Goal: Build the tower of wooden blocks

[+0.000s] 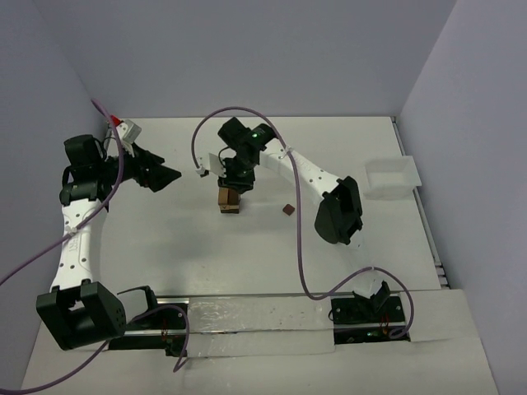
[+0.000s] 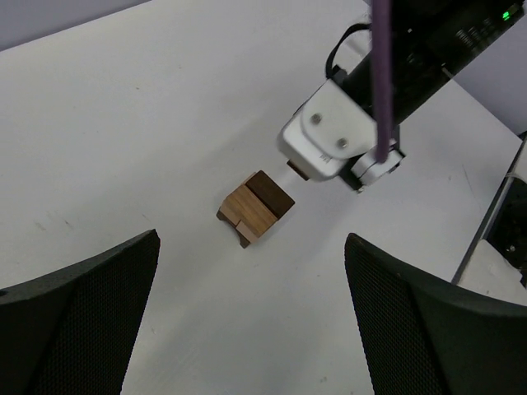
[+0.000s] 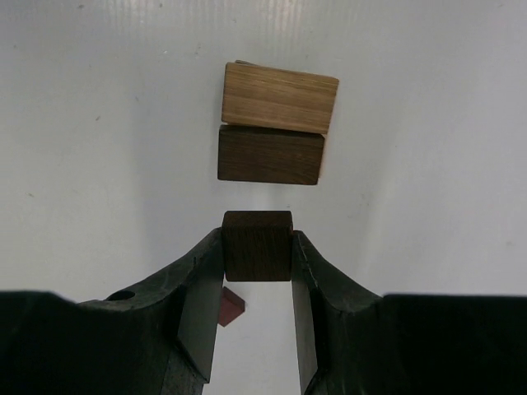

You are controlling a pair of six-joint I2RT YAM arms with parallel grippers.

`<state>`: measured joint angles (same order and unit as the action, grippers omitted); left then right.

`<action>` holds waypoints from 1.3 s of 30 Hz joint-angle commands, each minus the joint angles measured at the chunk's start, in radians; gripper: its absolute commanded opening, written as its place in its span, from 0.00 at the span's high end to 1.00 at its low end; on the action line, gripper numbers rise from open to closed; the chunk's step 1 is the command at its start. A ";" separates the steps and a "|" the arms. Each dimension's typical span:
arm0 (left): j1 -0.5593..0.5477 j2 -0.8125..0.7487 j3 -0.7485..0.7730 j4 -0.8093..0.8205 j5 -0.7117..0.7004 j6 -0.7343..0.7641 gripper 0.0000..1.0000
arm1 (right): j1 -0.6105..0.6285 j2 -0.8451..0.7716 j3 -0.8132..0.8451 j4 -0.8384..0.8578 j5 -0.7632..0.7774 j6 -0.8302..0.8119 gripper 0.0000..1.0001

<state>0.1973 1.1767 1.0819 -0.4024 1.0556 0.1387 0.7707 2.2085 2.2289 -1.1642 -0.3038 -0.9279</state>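
The wood block tower (image 1: 228,200) stands mid-table. In the right wrist view it shows a light tan block (image 3: 280,97) beside a dark brown block (image 3: 270,155). It also shows in the left wrist view (image 2: 257,207). My right gripper (image 3: 258,251) is shut on a small dark brown block (image 3: 258,245) and holds it just above and beside the tower (image 1: 233,183). A small reddish-brown block (image 3: 230,306) lies loose on the table, right of the tower (image 1: 287,210). My left gripper (image 2: 251,280) is open and empty, left of the tower (image 1: 169,175).
A white rectangular tray (image 1: 393,175) sits at the right edge of the table. Grey walls close off the back and both sides. A purple cable (image 1: 206,132) loops over the right arm near the tower.
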 commanded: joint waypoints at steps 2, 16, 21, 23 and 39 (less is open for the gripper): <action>0.020 0.005 0.022 0.079 0.084 -0.081 0.01 | 0.030 0.031 0.072 -0.046 0.025 0.057 1.00; 0.027 0.001 0.016 0.073 0.081 -0.071 0.01 | 0.055 0.116 0.134 -0.030 0.042 0.065 0.95; 0.044 -0.010 0.006 0.103 0.090 -0.103 0.01 | 0.055 0.133 0.145 -0.001 0.054 0.079 0.93; 0.044 -0.018 -0.003 0.118 0.086 -0.109 0.01 | 0.055 0.139 0.157 0.003 0.051 0.087 0.93; 0.045 -0.018 -0.008 0.116 0.087 -0.103 0.01 | 0.063 0.161 0.167 0.036 0.038 0.110 0.87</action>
<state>0.2371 1.1801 1.0775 -0.3313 1.1122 0.0391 0.8196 2.3495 2.3440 -1.1639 -0.2554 -0.8307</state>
